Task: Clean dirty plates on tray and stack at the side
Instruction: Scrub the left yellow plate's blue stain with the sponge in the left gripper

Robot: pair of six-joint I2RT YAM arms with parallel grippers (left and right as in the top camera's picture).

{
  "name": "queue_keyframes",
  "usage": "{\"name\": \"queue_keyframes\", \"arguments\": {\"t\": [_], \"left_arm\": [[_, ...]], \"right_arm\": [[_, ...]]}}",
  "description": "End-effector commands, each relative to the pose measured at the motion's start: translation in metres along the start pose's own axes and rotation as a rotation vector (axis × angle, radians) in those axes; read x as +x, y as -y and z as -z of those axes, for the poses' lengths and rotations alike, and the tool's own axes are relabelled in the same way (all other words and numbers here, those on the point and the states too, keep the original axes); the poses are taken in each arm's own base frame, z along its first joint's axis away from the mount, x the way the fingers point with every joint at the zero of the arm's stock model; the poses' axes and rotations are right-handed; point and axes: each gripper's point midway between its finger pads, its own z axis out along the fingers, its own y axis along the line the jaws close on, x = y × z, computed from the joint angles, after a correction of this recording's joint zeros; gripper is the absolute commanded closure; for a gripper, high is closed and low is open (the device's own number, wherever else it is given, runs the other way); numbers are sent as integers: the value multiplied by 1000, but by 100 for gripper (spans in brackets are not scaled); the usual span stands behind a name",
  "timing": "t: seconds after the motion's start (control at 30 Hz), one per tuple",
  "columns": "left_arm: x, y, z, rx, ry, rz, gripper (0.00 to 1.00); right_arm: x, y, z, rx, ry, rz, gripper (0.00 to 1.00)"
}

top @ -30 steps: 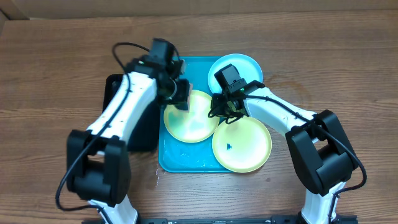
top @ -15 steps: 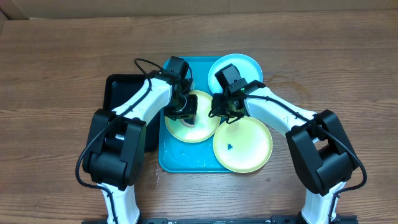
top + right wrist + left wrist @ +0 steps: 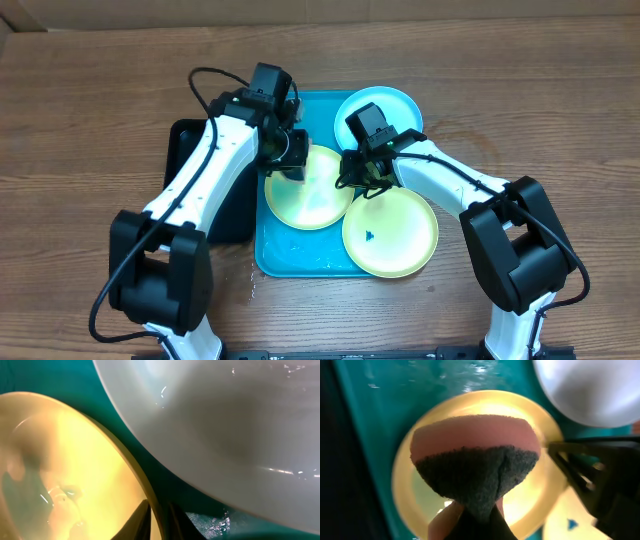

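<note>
Surface: wooden table (image 3: 80,120), turquoise tray (image 3: 275,255) in the middle
Left gripper (image 3: 470,516): clamped tight on a pink-and-grey sponge (image 3: 475,450), over the centre yellow-green plate (image 3: 315,200) for scrubbing
Right gripper (image 3: 157,517): nearly closed astride that plate's right rim, likely pinning it against sliding
Waiting: light blue plate (image 3: 385,105) at tray's far corner, speckled yellow-green plate (image 3: 400,240) overhanging its right edge

no readable text, no labels or brands, no numbers or signs
</note>
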Motion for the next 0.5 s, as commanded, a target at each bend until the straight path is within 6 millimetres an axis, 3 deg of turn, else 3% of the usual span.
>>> {"name": "queue_keyframes", "arguments": {"t": [0.0, 0.17, 0.27, 0.37, 0.47], "left_arm": [[16, -23, -29, -119, -45, 28, 96], [49, -34, -77, -136, -164, 59, 96], [63, -28, -93, -81, -237, 60, 96], [68, 1, -95, 96, -274, 13, 96], [51, 30, -74, 269, -241, -11, 96]], "right_arm": [[0, -2, 2, -6, 5, 8, 84], [0, -2, 2, -6, 5, 8, 84], [0, -2, 2, -6, 5, 8, 84], [0, -2, 1, -6, 5, 8, 84], [0, -2, 2, -7, 6, 8, 84]]}}
